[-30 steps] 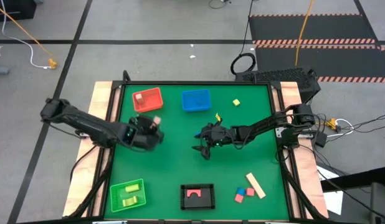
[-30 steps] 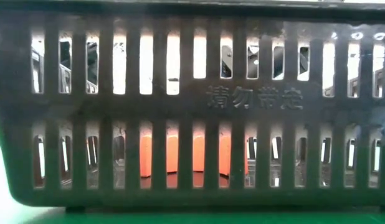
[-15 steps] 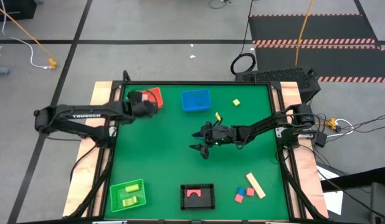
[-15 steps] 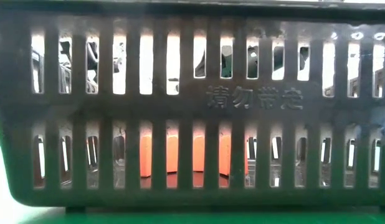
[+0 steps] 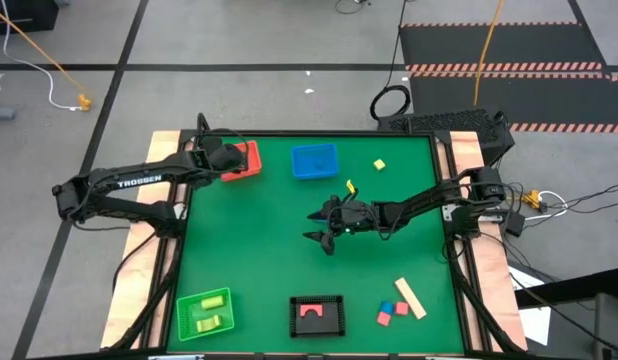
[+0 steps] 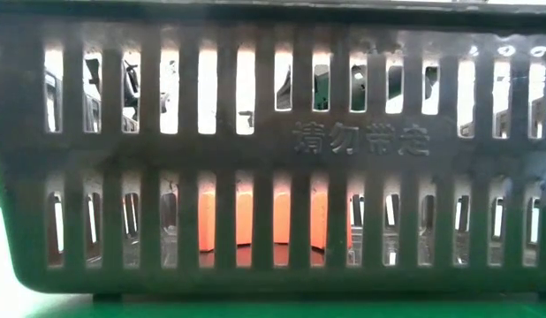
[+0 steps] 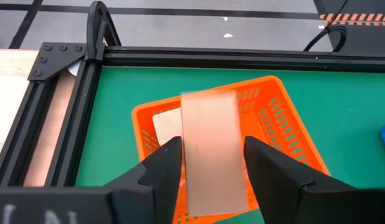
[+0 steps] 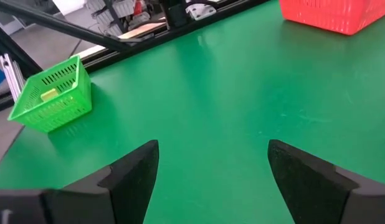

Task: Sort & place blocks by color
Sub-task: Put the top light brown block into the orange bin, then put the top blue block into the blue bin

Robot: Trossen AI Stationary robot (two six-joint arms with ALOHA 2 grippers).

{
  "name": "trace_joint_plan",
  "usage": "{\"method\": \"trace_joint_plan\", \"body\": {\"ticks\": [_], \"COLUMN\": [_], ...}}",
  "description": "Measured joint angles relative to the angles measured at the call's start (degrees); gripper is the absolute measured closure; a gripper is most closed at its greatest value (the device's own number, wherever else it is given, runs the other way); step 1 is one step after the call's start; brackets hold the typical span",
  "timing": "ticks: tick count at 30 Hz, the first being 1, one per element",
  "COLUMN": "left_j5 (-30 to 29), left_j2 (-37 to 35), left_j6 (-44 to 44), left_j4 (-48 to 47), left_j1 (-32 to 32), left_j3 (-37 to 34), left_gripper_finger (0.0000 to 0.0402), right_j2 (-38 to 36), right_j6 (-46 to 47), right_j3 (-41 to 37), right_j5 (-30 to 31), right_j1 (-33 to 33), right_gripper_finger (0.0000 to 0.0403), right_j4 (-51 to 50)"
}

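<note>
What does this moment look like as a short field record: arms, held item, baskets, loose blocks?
left gripper: over the red basket, jaws opening to release a pale pink bar block
right gripper: mid-table, jaws open, empty
red basket contents: one pale block
green basket: yellow-green blocks inside
black basket: one red piece inside
blue basket: contents unclear
loose blocks: yellow cube; tan bar, red cube and blue cube
</note>
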Motion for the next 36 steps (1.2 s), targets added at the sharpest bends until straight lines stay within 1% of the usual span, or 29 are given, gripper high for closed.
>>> {"method": "trace_joint_plan", "body": {"ticks": [3, 9, 12, 13, 15, 18, 22, 25, 30, 36], "left_j5": [-0.01, -0.12, 2.48, 3.46, 5.06, 7.17, 9.15, 9.5, 9.48, 8.96], "left_j2": [0.0, 0.0, 0.0, 0.0, 0.0, 0.0, 0.0, -0.01, 0.0, 0.0], "left_j6": [0.02, 0.23, 1.44, 2.18, 4.03, 7.57, 12.66, 14.7, 14.6, 13.05], "left_j4": [0.01, 0.15, 1.32, 2.44, 5.58, 13.25, 23.99, 28.82, 30.98, 32.96], "left_j1": [0.05, -0.28, -1.94, -2.8, -5.35, -10.61, -18.49, -24.18, -33.08, -41.74], "left_j3": [0.0, 0.0, 0.0, 0.0, 0.0, 0.0, 0.0, 0.0, 0.0, 0.0], "left_gripper_finger": [0.0209, 0.0204, 0.0203, 0.0203, 0.0203, 0.0202, 0.0202, 0.0202, 0.0202, 0.0201], "right_j2": [0.0, -0.2, -2.35, -3.3, -4.6, -5.03, -5.01, -5.01, -5.0, -4.98], "right_j6": [0.2, -0.92, -3.22, -3.51, -3.65, -4.82, -8.21, -11.33, -11.6, -11.14], "right_j3": [0.0, 0.0, -0.02, -0.02, -0.02, -0.07, -0.15, -1.04, -2.73, -7.28], "right_j5": [0.0, -0.13, 0.23, 1.38, 5.08, 10.5, 10.52, 11.97, 11.95, 11.87], "right_j1": [0.0, -0.02, -0.71, -1.08, -1.84, -2.63, -3.04, -2.99, -3.39, -3.39], "right_gripper_finger": [0.011, 0.011, 0.011, 0.011, 0.011, 0.011, 0.011, 0.011, 0.011, 0.011], "right_j4": [-0.08, -1.19, -6.88, -9.7, -15.06, -20.96, -24.97, -24.22, -22.61, -14.4]}}
